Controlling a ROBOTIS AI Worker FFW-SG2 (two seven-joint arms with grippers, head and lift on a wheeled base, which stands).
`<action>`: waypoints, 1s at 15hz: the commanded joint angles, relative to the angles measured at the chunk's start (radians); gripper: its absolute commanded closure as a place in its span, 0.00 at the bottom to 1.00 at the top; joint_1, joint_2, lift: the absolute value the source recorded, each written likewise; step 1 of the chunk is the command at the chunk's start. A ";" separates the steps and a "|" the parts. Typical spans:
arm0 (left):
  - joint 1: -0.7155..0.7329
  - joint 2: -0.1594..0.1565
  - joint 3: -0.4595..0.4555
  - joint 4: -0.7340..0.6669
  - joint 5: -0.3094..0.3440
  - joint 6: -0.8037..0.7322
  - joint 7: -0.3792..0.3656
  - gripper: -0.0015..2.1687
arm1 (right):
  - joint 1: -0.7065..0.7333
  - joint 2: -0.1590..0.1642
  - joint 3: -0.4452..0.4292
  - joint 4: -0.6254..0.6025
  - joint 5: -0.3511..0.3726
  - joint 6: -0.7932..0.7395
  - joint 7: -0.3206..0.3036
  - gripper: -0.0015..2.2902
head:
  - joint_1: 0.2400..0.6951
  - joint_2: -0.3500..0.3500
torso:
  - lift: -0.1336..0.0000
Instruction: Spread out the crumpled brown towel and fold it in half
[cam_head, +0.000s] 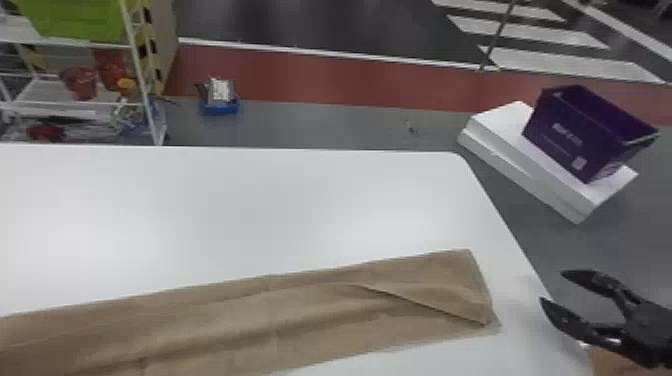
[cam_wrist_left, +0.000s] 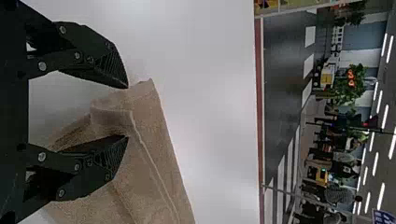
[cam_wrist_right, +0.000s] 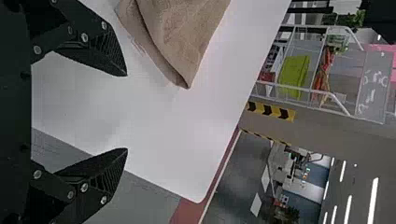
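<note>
Head view: towel (cam_head: 280, 320) runs as a long strip along the near side of the table (cam_head: 250, 210). Looks partly spread; ridges and a slanting flap at the right end want flattening. Can't confirm any half fold; likely left to do. Right gripper (cam_head: 552, 286) open and empty, right of that end, apart from cloth. Left gripper (cam_wrist_left: 127, 112) open at the other end, cloth between its fingertips, unpinched.

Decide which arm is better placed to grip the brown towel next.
Left, probably: its open end effector has towel between its fingers; the right end effector sits beyond the towel's other end.
</note>
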 joint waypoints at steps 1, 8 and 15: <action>-0.009 -0.004 0.001 0.002 -0.015 0.002 0.006 0.29 | 0.012 0.024 -0.026 -0.144 -0.061 0.312 0.040 0.06 | 1.00 0.19 | 0.07; -0.011 -0.004 -0.007 -0.004 -0.120 0.027 0.005 0.23 | 0.005 0.179 -0.018 -0.465 -0.116 0.692 0.036 0.06 | 1.00 0.34 | 0.07; -0.046 -0.004 0.013 -0.001 -0.278 0.140 -0.055 0.18 | -0.026 0.260 0.163 -0.578 -0.023 0.794 -0.006 0.08 | 1.00 0.61 | 0.07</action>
